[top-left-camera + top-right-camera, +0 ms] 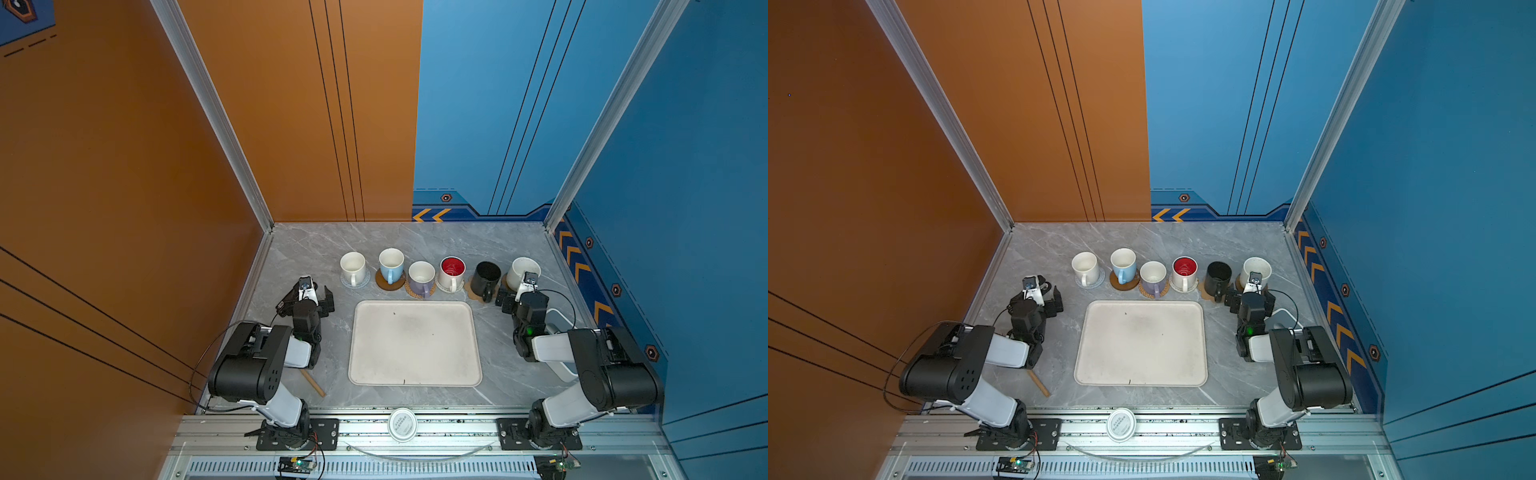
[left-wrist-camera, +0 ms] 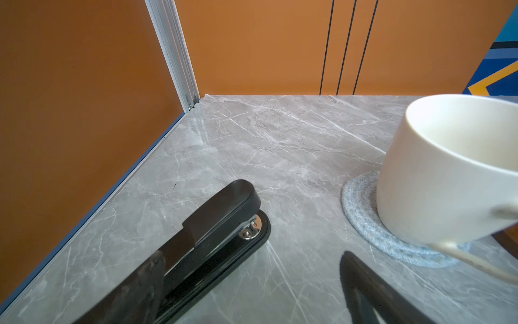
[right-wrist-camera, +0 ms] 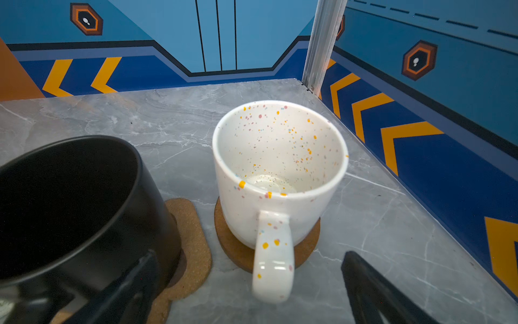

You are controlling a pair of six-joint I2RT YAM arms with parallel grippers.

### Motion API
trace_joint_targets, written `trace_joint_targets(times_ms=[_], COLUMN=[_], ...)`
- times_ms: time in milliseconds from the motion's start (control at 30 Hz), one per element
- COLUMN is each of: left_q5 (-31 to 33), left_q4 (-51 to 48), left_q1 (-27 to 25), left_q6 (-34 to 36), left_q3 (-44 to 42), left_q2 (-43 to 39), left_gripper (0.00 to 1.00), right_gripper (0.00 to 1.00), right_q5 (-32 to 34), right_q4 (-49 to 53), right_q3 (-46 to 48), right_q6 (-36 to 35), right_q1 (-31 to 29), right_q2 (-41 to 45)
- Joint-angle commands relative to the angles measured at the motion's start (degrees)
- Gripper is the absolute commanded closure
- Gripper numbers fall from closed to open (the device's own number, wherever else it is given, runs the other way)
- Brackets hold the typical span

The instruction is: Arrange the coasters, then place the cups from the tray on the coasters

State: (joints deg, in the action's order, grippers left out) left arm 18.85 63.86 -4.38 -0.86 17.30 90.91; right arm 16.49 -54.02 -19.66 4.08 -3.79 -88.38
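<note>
Left pincer (image 2: 252,256) is spread wide, pinching nothing, low over the table (image 2: 252,134). A black stapler (image 2: 224,216) lies right at its outer finger (image 2: 134,283), partly under it; can't tell if they touch. Ahead and toward its inner side is the white cup (image 2: 448,174), standing on the grey-blue woven coaster (image 2: 361,221), apart from the inner finger (image 2: 364,286). A wooden stick (image 1: 312,383) lies well behind, by the left arm.

Right pincer (image 3: 251,269) is also spread wide, nothing held. The speckled cup (image 3: 280,168) is straight ahead on a brown disc coaster (image 3: 232,246). Its handle is turned back toward the pincer and ends between the fingers, no contact seen. The black cup (image 3: 70,202) on the paw coaster (image 3: 193,238) crowds the inner finger (image 3: 126,289); contact unclear. A white-and-grey holder (image 1: 559,332) sits behind, half hidden by the right arm.

Rest of the row, ahead and between the two pincers in both top views:
- light blue cup (image 1: 391,264) on the other brown disc (image 1: 384,286)
- lavender cup (image 1: 422,276) on the rattan coaster (image 1: 411,293)
- red-inside cup (image 1: 452,272) on the whitish woven coaster (image 1: 444,289)

The tray (image 1: 415,353) sits between the pincers, slightly behind both. A round white lid (image 1: 402,424) lies far behind on the front rail.
</note>
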Motion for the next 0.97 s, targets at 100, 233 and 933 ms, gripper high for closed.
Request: trace_joint_targets(times_ms=[100,233,933], left_q5=[0.7,0.6,1.0], left_q4=[-7.3,-7.3,-7.3], left_q1=[0.7,0.8,0.6], left_q6=[-0.2,-0.3,0.0], left_q3=[2.9,2.8,3.0], left_q2=[-1.1,-1.1,-1.1], left_gripper=[0.02,0.02,0.02], right_gripper=[0.00,0.00,0.00], right_q5=[0.3,0.3,-1.9], right_q4=[-0.3,-0.2,-0.2], right_q3=[-0.6,-0.6,-0.6], right_q6=[0.3,0.3,0.9], right_q1=[0.2,0.2,1.2], right_q2=[-0.2,-0.2,-0.1])
